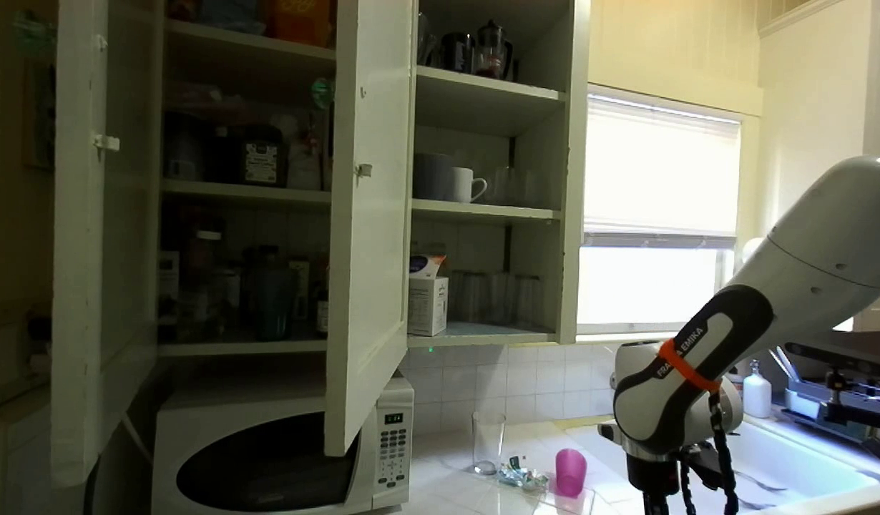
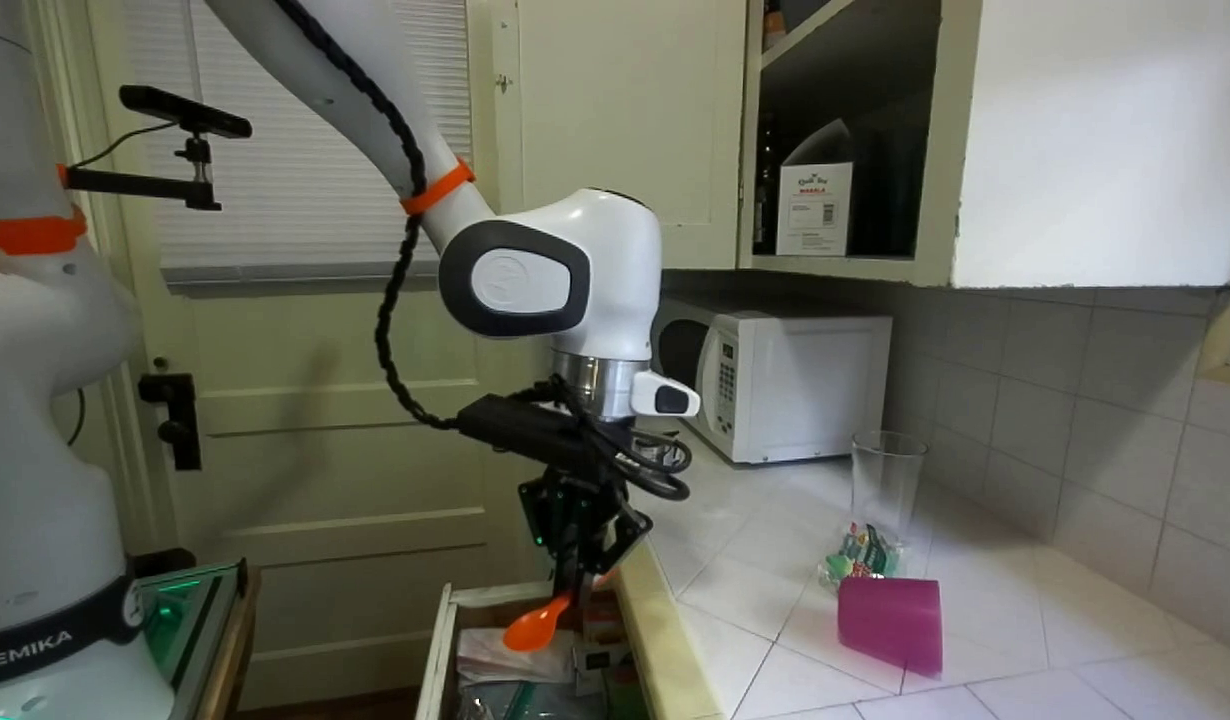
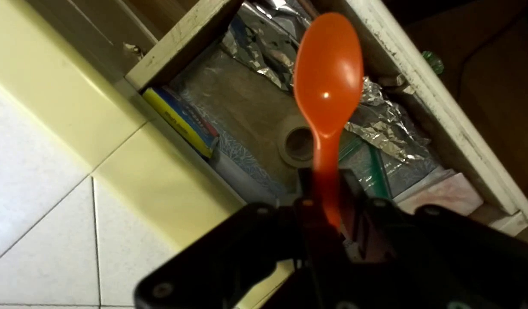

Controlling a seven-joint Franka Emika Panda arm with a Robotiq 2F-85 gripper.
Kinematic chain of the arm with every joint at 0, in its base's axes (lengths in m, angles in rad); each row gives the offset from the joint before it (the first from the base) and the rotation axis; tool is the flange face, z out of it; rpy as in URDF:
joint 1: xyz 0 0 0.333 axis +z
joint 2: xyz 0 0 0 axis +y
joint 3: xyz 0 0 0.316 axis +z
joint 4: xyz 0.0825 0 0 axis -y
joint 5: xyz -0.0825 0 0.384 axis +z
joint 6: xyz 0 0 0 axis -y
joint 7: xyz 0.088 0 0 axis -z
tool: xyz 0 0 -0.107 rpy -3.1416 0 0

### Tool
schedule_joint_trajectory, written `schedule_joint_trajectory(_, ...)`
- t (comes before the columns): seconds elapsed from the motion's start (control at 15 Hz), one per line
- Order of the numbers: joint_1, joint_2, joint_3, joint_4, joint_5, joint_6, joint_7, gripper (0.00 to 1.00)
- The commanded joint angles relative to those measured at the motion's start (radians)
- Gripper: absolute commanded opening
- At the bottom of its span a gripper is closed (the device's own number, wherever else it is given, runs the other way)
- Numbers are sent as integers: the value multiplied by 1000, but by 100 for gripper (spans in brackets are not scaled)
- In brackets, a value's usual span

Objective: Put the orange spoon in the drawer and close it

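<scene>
Orange spoon (image 3: pixel 327 103) in the grasp of the fingers (image 3: pixel 352 189), clenched along the handle, with the bowl jutting free. Hangs above the open drawer (image 2: pixel 441 650), within its walls to judge by the wrist view, and apparently apart from everything lying below. Points bowl-first toward the drawer's front wall; shows, in an exterior view, a short end of handle on the side nearer the yellow edge of the table (image 2: pixel 720 630).

Below, inside the drawer: crumpled foil (image 3: pixel 388 126) along the front wall, a pale roll (image 3: pixel 296 163) near the middle, a yellow and blue box (image 3: pixel 180 122) close to the corner by the table's edge. Set back on the table, apart from that edge: a pink cup (image 2: pixel 890 625) and a clear glass (image 2: pixel 887 480), with no part in the job.

Probably at the placing step: held over the right spot, not yet released, with the closing yet to come. Calls next for a careful descent below the rim, keeping bowl and handle end from snagging on the front wall or the table's edge. Then part the fingers, leave the spoon lying flat across the contents, and rise clear of the rim. Only after that, push the front wall in toward the table. Before pushing, check for foil or handle standing proud of the rim, likely to jam the drawer partway.
</scene>
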Motion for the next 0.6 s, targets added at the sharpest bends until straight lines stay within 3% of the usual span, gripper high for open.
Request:
schedule_joint_trajectory(0.0,-7,64,-44,67,-20,-9,-238,4)
schedule_joint_trajectory(0.27,-10,149,-44,155,-51,-44,-401,4)
schedule_joint_trajectory(0.53,-56,158,-50,151,7,-26,-608,4)
